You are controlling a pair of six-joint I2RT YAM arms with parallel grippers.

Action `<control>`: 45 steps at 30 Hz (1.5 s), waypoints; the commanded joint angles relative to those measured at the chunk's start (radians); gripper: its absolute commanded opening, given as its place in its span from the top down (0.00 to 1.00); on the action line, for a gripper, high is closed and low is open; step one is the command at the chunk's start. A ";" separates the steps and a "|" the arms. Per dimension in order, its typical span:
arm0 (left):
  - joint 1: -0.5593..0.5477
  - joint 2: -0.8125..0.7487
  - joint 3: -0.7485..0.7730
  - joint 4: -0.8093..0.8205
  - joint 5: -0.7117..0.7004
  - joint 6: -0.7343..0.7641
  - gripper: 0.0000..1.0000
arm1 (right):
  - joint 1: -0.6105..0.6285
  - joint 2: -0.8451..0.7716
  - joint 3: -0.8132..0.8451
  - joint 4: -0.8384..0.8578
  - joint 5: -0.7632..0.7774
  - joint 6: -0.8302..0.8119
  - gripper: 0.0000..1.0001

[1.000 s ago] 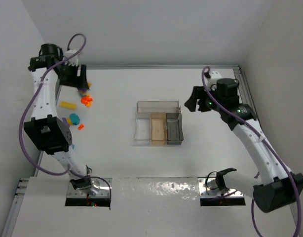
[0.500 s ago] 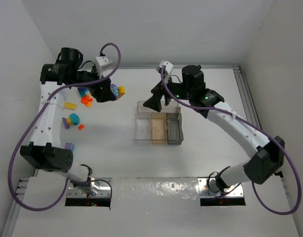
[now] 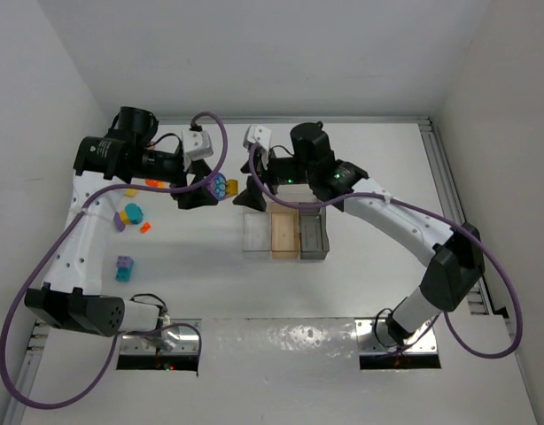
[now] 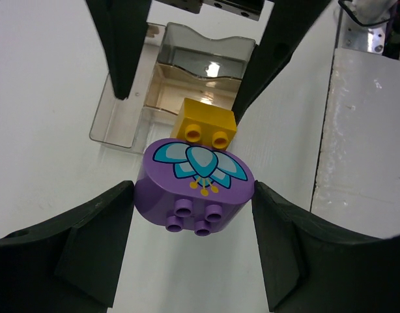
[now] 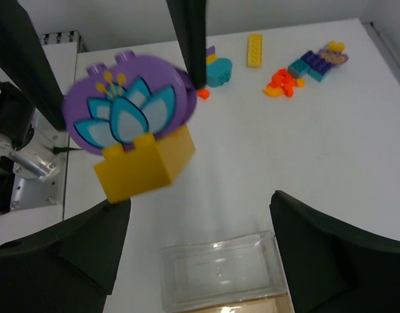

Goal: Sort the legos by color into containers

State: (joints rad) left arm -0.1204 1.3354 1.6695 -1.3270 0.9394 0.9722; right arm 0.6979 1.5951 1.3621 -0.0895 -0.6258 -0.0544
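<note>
Our left jaws clamp the purple lego (image 4: 197,176), its yellow lego (image 4: 206,120) pointing toward our right jaws, wide open, empty

**Top external view:** fixed high, above and behind the arm bases (image 3: 157,335). It looks down on the whole counter (image 3: 361,283), with the clear tray (image 3: 285,232) near frame centre.

**Left wrist view:** very close. It looks between its own fingers (image 4: 89,254), past a purple flower block (image 4: 197,182) and a yellow brick (image 4: 206,122), to the tray just beyond.

**Right wrist view:** equally close. It looks from over the tray's edge, away from the tray, toward loose bricks (image 5: 304,68) well beyond.

**Shared:** all three views show the block, the brick and the tray.
</note>
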 commanded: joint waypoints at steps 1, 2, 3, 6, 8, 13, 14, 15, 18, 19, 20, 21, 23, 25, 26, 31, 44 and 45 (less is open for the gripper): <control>-0.021 -0.005 -0.005 0.012 0.019 0.037 1.00 | 0.032 -0.004 0.069 0.005 0.028 -0.127 0.14; -0.021 -0.007 -0.007 0.012 0.016 0.036 1.00 | 0.035 -0.006 0.069 0.001 0.026 -0.136 0.13; -0.021 -0.005 -0.008 0.011 0.009 0.033 1.00 | 0.044 -0.014 0.071 -0.010 0.028 -0.165 0.13; -0.021 -0.008 -0.011 0.012 0.006 0.028 1.00 | 0.090 -0.035 0.055 -0.027 0.075 -0.243 0.13; -0.024 -0.005 -0.013 0.011 0.010 0.022 1.00 | 0.118 -0.035 0.048 -0.027 0.109 -0.277 0.14; -0.027 -0.005 -0.016 0.014 -0.007 0.010 1.00 | 0.121 -0.021 0.061 -0.006 0.120 -0.239 0.26; -0.027 -0.005 -0.022 0.011 -0.011 0.005 1.00 | 0.123 -0.023 0.061 -0.001 0.118 -0.236 0.29; -0.027 -0.005 -0.027 0.011 -0.016 0.002 1.00 | 0.124 -0.023 0.063 0.007 0.114 -0.225 0.31; -0.027 -0.005 -0.034 0.011 -0.017 -0.003 1.00 | 0.127 -0.021 0.065 0.036 0.117 -0.203 0.60; -0.027 -0.005 -0.034 0.014 -0.017 -0.007 1.00 | 0.129 -0.018 0.065 0.039 0.115 -0.200 0.64; -0.028 -0.005 -0.034 0.017 -0.020 -0.009 1.00 | 0.129 -0.017 0.065 0.042 0.117 -0.199 0.67; -0.028 -0.005 -0.036 0.020 -0.022 -0.012 1.00 | 0.132 -0.014 0.065 0.045 0.117 -0.197 0.72; -0.028 -0.005 -0.039 0.026 -0.027 -0.021 1.00 | 0.140 -0.011 0.065 0.056 0.120 -0.185 0.81; -0.028 -0.007 -0.045 0.054 -0.037 -0.061 1.00 | 0.140 -0.014 0.057 0.073 0.129 -0.151 0.96; -0.028 -0.007 -0.047 0.072 -0.048 -0.088 1.00 | 0.140 -0.017 0.052 0.074 0.142 -0.141 1.00; -0.027 -0.004 -0.031 0.241 -0.164 -0.300 1.00 | 0.135 -0.099 -0.144 0.068 0.335 -0.171 1.00; -0.131 0.154 -0.048 0.400 -0.394 -0.484 1.00 | 0.011 -0.406 -0.463 0.057 0.724 0.089 1.00; -0.209 0.177 -0.053 0.431 -0.451 -0.510 1.00 | 0.005 -0.443 -0.478 0.021 0.783 0.103 1.00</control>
State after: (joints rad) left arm -0.2085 1.4517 1.6444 -1.0111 0.6476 0.5808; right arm 0.7120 1.2392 0.9005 -0.0746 -0.0105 -0.0578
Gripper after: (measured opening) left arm 0.659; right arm 0.370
